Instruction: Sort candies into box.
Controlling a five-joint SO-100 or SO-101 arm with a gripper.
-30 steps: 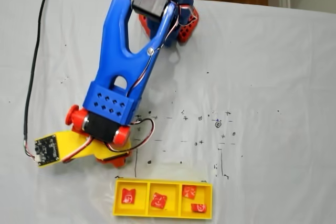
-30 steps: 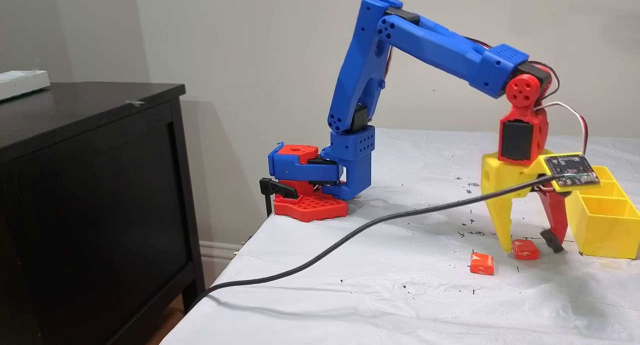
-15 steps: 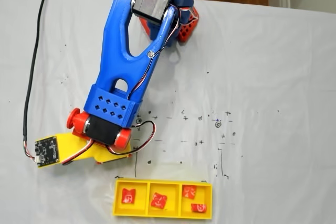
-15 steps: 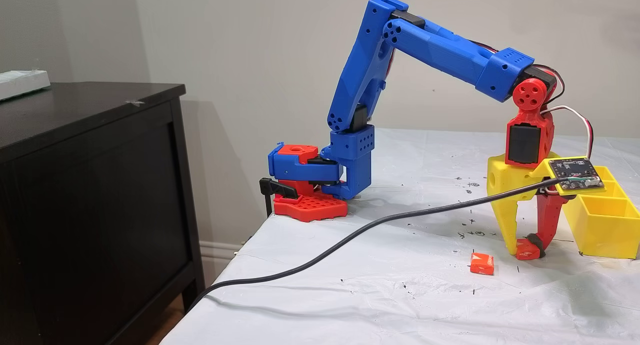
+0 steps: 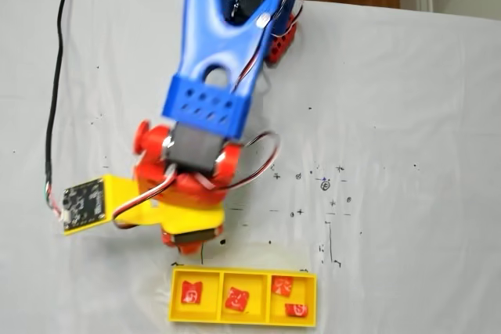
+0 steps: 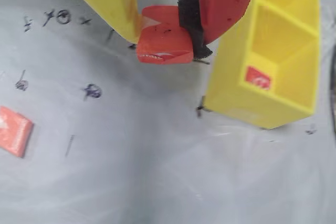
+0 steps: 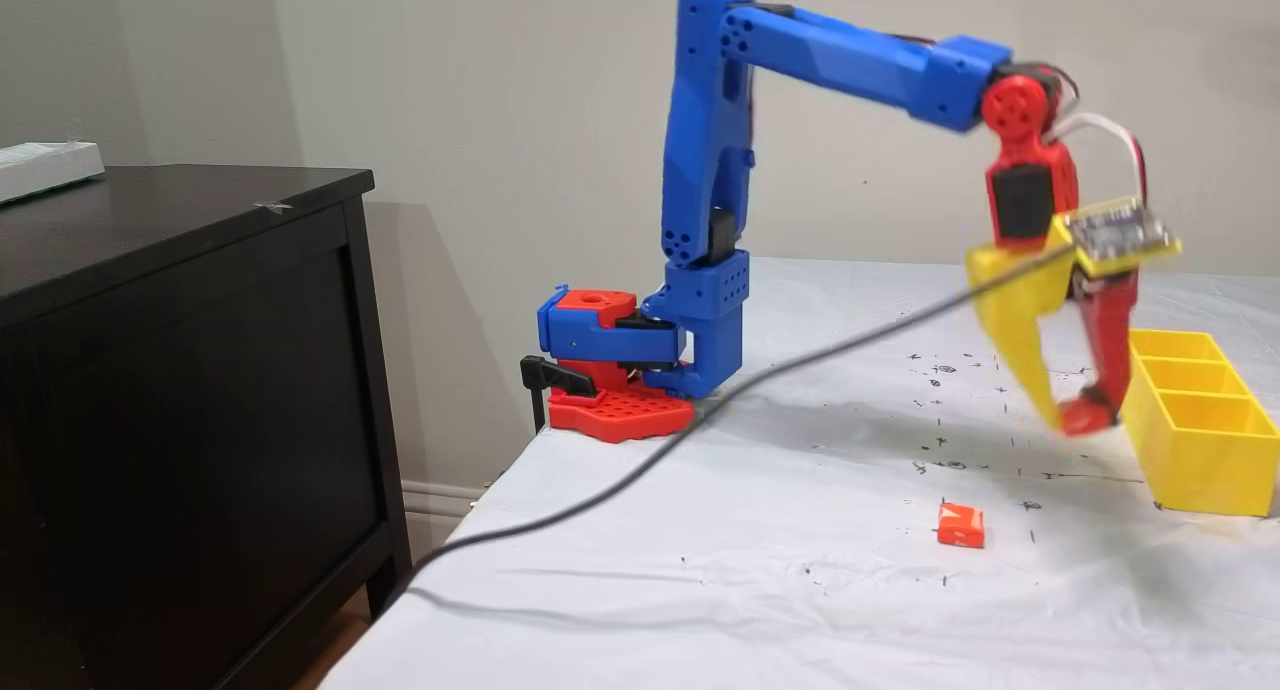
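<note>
Pinching a candy [image 6: 160, 45], the end effector [image 6: 164, 39] has lifted off the surface [image 6: 157, 171] beside the box [image 6: 262, 108]; deposit follows.

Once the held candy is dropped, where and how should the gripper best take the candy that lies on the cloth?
The loose candy lies flat and alone on the white cloth, apart from the yellow box. Probably best to come straight down from above and close the fingers on two opposite side edges: it is a low square, its sides look free, and the gripper holds its candy this way.
</note>
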